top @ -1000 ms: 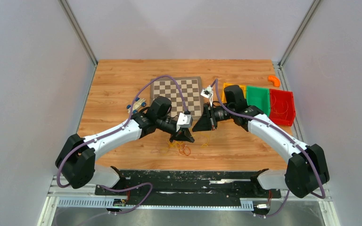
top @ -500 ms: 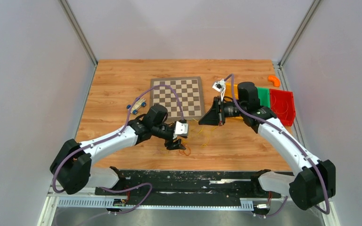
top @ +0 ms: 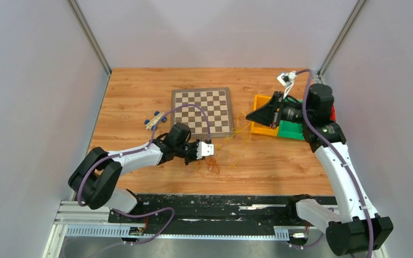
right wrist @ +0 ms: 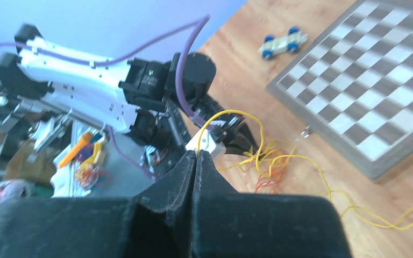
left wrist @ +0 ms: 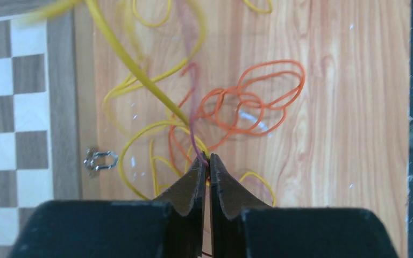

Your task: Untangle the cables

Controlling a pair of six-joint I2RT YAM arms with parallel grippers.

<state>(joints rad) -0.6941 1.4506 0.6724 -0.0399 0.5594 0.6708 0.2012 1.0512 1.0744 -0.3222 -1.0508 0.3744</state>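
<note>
Left claw (left wrist: 207, 160) on cables (left wrist: 231, 102), wooden table (top: 279, 166), pale walls (top: 32, 80).

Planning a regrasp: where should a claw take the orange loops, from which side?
Likely the outermost lobe of the orange loops, the end farthest from the left claw. It lies flat on the table, clear of the yellow strands that cross the orange nearer that claw. Come straight down, jaws astride one wire.

Bright, even light, soft shadows; right wrist view hazy; cables (left wrist: 140, 65) blur near the left wrist lens.
</note>
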